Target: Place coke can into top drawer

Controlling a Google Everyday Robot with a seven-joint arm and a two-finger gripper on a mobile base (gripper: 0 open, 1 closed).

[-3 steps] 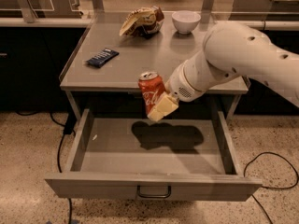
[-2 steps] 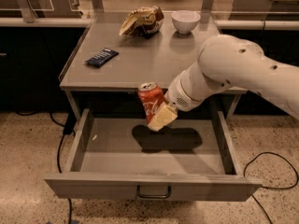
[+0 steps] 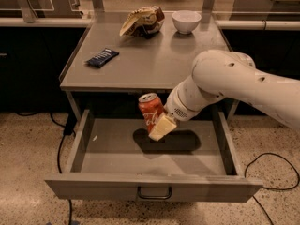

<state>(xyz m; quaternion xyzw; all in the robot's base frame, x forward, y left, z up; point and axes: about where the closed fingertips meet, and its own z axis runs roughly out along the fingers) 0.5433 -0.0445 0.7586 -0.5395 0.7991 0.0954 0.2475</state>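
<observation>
The red coke can (image 3: 150, 110) with a silver top is held tilted in my gripper (image 3: 158, 123), above the inside of the top drawer. One pale finger (image 3: 162, 127) shows in front of the can; the gripper is shut on the can. The top drawer (image 3: 108, 187) is pulled fully out below the grey table, with a dark loop handle (image 3: 154, 193) at the middle of its front panel. The can's shadow lies on the drawer floor below it. My white arm (image 3: 234, 83) reaches in from the right.
On the grey tabletop (image 3: 150, 62) lie a dark blue snack bar wrapper (image 3: 102, 57), a crumpled chip bag (image 3: 143, 21) and a white bowl (image 3: 186, 21). Black cables run on the speckled floor at left (image 3: 60, 139) and right (image 3: 272, 168).
The arm has moved down and slightly left with the can, bringing it lower over the open drawer. The drawer and tabletop objects have not moved.
</observation>
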